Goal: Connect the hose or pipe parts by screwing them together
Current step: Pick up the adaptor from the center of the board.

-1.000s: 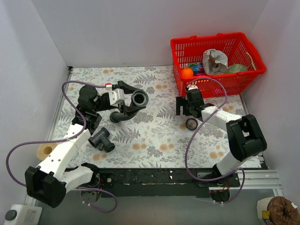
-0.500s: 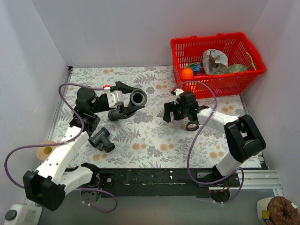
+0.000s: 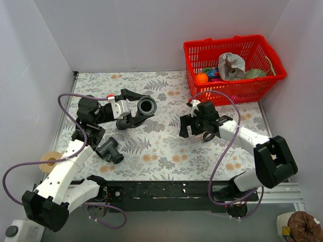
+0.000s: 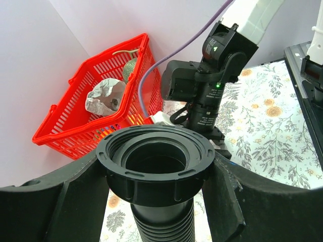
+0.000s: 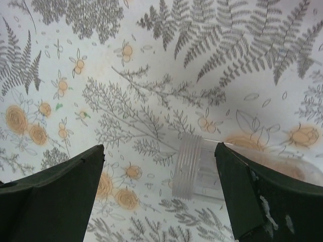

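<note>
My left gripper (image 3: 141, 106) is shut on the smooth threaded collar (image 4: 155, 156) of the black ribbed hose (image 3: 125, 123). It holds the collar above the mat with the opening facing up. The hose's ribbed body (image 4: 161, 224) hangs down from the collar. The dark grey T-shaped fitting (image 3: 110, 149) lies on the mat near my left arm, with nothing touching it. My right gripper (image 3: 188, 128) is open and points down at the mat's middle. In the right wrist view a clear threaded piece (image 5: 194, 166) lies on the mat between the open fingers (image 5: 60, 196), close to the right one.
A red basket (image 3: 227, 91) with a foil ball, an orange ball and other items stands at the back right. A tape roll (image 3: 49, 161) sits off the mat's left edge. White walls close in the left, back and right sides. Purple cables loop over both arms.
My right gripper has swung left and toward the near edge, now hanging open over the mat's middle. My left gripper, still holding the hose collar, has shifted slightly left.
</note>
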`<state>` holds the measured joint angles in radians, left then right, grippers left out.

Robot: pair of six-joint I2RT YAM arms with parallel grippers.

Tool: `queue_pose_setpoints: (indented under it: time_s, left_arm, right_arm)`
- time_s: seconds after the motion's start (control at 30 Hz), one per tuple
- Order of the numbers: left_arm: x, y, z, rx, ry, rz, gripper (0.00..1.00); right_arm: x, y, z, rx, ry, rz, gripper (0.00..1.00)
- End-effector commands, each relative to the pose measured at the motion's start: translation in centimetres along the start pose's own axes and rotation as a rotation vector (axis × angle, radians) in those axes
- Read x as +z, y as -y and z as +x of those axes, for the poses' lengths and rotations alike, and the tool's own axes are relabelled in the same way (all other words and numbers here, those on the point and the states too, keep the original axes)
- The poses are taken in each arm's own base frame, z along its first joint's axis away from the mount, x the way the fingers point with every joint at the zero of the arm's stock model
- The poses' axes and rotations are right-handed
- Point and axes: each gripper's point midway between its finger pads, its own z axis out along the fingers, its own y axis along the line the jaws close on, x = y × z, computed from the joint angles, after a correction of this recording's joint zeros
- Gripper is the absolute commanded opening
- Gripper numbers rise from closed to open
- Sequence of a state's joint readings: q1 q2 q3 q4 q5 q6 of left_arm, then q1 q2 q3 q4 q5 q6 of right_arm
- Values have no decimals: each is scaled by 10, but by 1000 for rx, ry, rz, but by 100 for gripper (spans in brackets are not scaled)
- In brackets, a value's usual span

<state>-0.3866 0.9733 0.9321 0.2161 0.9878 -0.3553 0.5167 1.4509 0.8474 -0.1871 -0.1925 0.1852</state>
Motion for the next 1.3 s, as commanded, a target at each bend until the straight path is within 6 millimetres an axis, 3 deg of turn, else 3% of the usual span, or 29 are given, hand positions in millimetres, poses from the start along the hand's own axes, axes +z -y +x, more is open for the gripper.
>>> queue_pose_setpoints:
  time_s: [0.0, 0.17, 0.27, 0.47, 0.6, 0.8, 0.83, 1.07, 1.27]
  left_arm:
    - [-5, 0, -25, 65, 38, -16, 0]
    - [-8, 5, -32, 73, 50, -13, 0]
    - [-10, 8, -38, 77, 60, -4, 0]
    - [-12, 13, -48, 87, 79, 12, 0]
    - [-14, 15, -50, 88, 82, 11, 0]
    - [-15, 25, -40, 56, 74, 33, 0]
    - [-16, 26, -39, 52, 72, 35, 0]
    - [-18, 31, -42, 60, 80, 42, 0]
    - [-21, 37, -44, 76, 87, 53, 0]
  right_arm:
    - [-16, -1, 32, 45, -85, 2, 98]
    - [-30, -2, 51, 76, -117, 9, 98]
    - [-42, 2, 51, 88, -114, 51, 98]
    - [-80, -6, -6, 137, 52, 107, 98]
    - [-103, 16, -14, 222, 73, 291, 98]
    - [-120, 49, 9, 367, -73, 586, 98]
    - [-124, 49, 4, 375, -69, 605, 98]
    - [-111, 40, 27, 453, -146, 645, 98]
    - [-102, 59, 29, 435, -134, 843, 98]
